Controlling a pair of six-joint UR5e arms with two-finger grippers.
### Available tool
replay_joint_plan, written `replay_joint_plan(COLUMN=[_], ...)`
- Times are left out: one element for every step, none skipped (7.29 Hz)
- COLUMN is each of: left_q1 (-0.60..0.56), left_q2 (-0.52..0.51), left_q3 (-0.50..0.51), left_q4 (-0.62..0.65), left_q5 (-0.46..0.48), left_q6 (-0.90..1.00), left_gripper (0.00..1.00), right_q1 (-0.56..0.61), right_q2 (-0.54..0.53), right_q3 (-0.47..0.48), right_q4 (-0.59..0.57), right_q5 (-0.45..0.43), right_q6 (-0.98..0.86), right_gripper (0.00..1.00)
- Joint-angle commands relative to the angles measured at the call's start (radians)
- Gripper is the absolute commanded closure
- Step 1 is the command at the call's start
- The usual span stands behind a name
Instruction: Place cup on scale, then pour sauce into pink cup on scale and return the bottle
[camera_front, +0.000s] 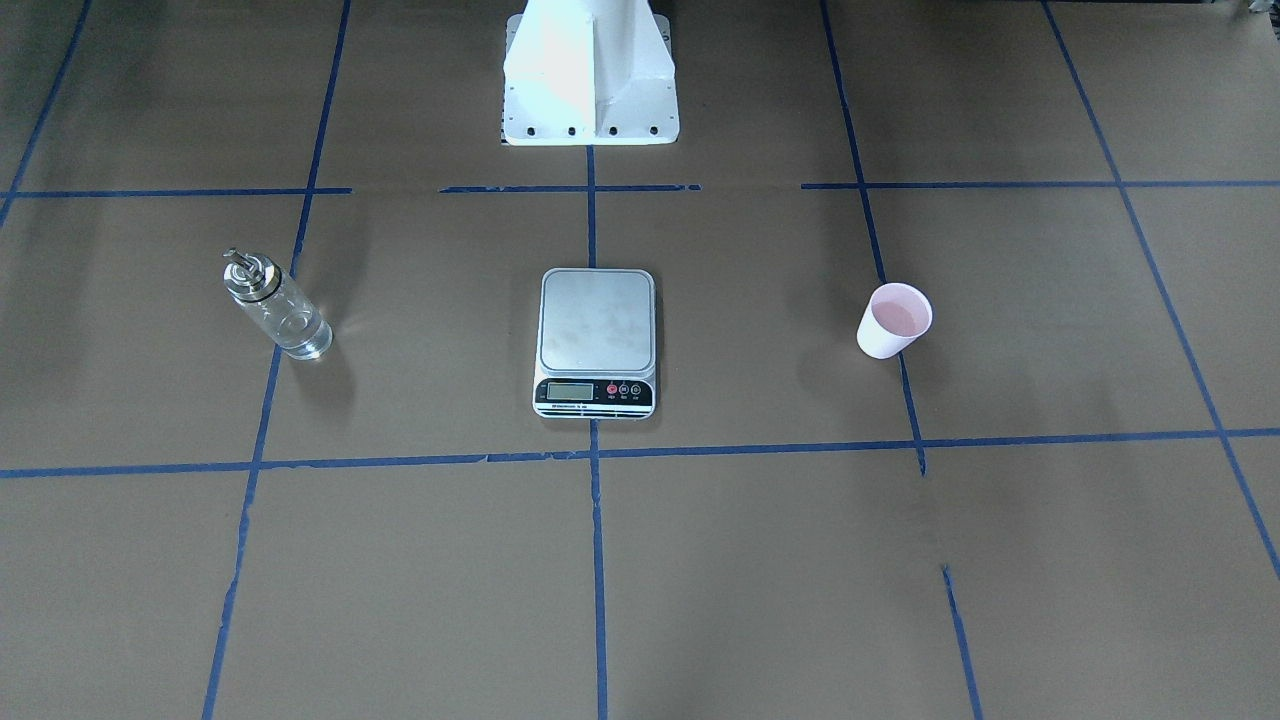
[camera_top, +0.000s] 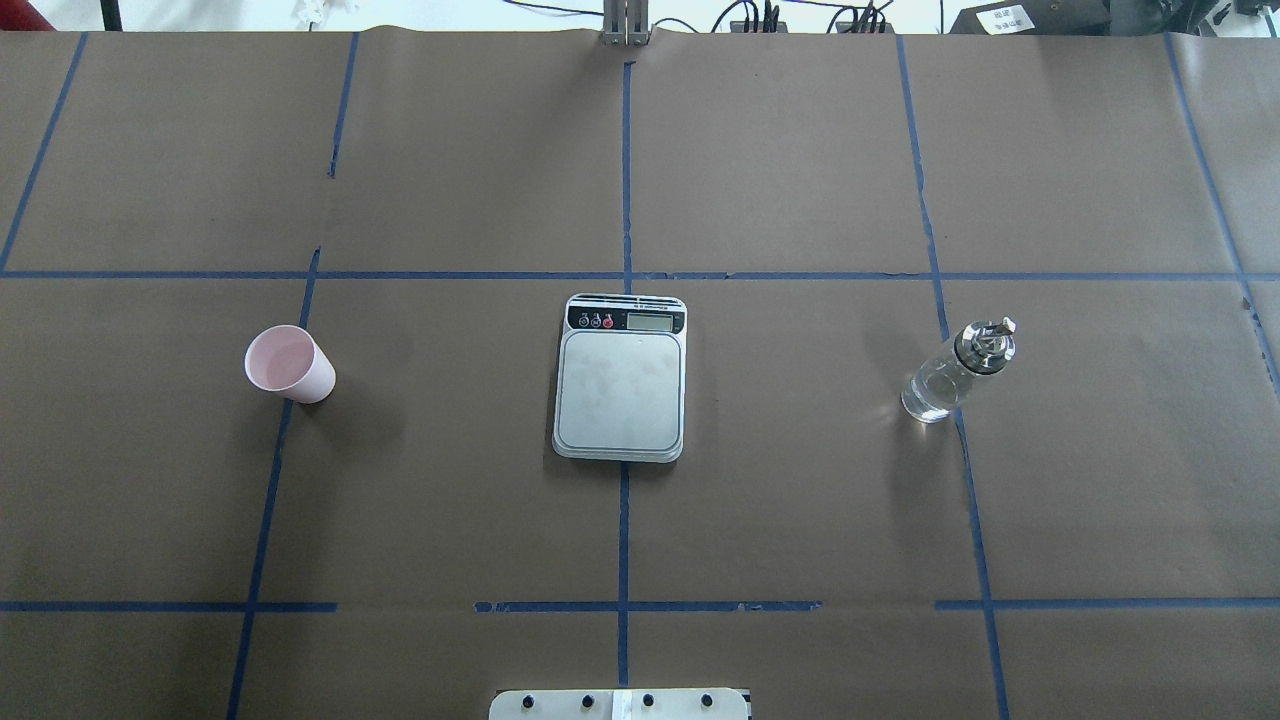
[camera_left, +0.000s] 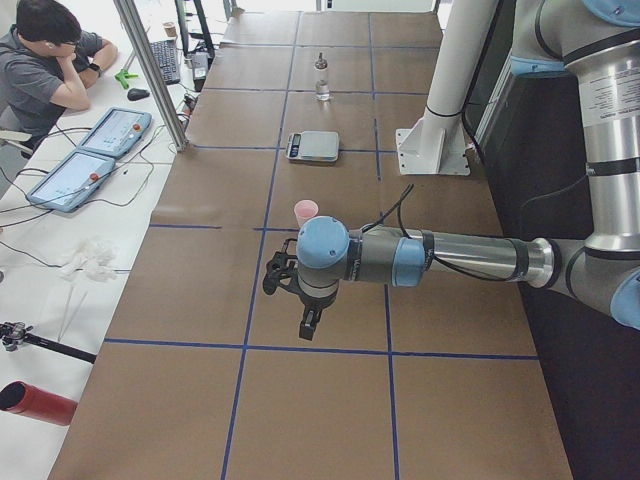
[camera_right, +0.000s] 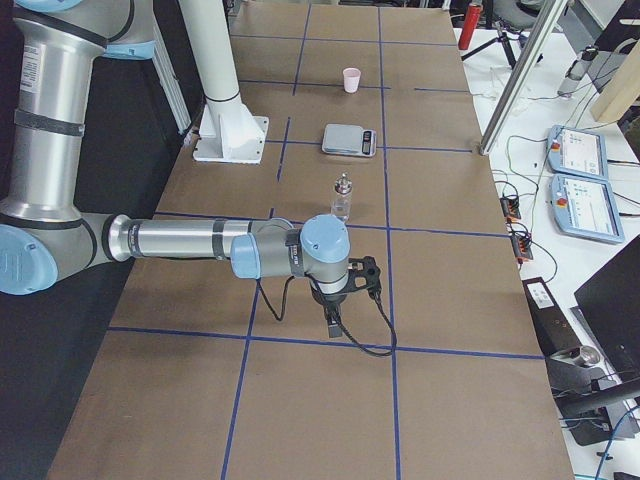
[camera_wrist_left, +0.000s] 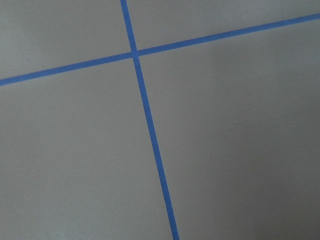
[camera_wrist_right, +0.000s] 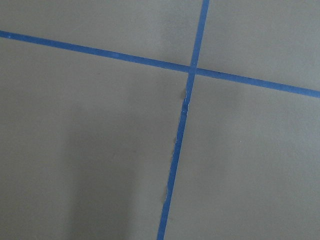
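**Status.** No step of the task is complete. Step one, placing the cup on the scale, has not yet begun.

**Layout.** The scale (camera_top: 620, 385) sits at the middle of the worktop (camera_top: 800, 520), and its top is bare. The cup (camera_top: 290, 364) stands upright, well apart from the scale, on the robot's left of it. The bottle (camera_top: 955, 375) stands upright, well apart from the scale, on the robot's right of it. The sauce (camera_top: 928, 398) shows as a clear liquid in the lower part of the bottle.

**Claws.** The left claw (camera_left: 308, 325) points down above the worktop, and the cup lies between it and the scale. The right claw (camera_right: 333, 325) points down likewise, and the bottle lies between it and the scale. Each claw shows in a side view only, so how far either one is open cannot be told. Neither has hold of the cup or the bottle, as both stand free. Both wrist views show only bare worktop and blue tape lines (camera_wrist_left: 150, 130).

**Next move (judgement).** The left arm is nearest the cup.
1. Bring the left claw over the cup with the jaws parted wider than the cup wall.
2. Close gently, because the paper wall is likely to crush under a hard grip.
3. Lift the cup, carry it to the scale, and set it down centred on the top.
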Motion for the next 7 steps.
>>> replay_joint_plan(left_q1=[0.0, 0.0, 0.0, 0.0, 0.0, 0.0, 0.0], left_q2=[0.0, 0.0, 0.0, 0.001, 0.001, -0.003, -0.012], left_q3=[-0.003, -0.001, -0.007, -0.007, -0.009, -0.021, -0.056], left_q4=[-0.01, -0.024, -0.054, -0.114, -0.137, -0.162, -0.261], left_q5=[0.0, -0.002, 0.0, 0.008, 0.003, -0.003, -0.003], left_q6=[0.002, 0.002, 0.002, 0.0, 0.0, 0.0, 0.0], left_gripper=[0.0, 0.0, 0.0, 0.0, 0.0, 0.0, 0.0], right_q1=[0.0, 0.0, 0.0, -0.002, -0.002, -0.002, -0.002], right_q2=[0.003, 0.003, 0.001, 0.003, 0.003, 0.015, 0.033], right_q3=[0.003, 0.006, 0.007, 0.006, 0.006, -0.011, -0.019], right_q4=[0.002, 0.002, 0.033, 0.074, 0.118, 0.233, 0.301], right_q5=[-0.001, -0.001, -0.001, -0.002, -0.002, -0.007, -0.012], right_q6=[0.0, 0.0, 0.0, 0.005, 0.008, 0.012, 0.014], right_gripper=[0.0, 0.0, 0.0, 0.0, 0.0, 0.0, 0.0])
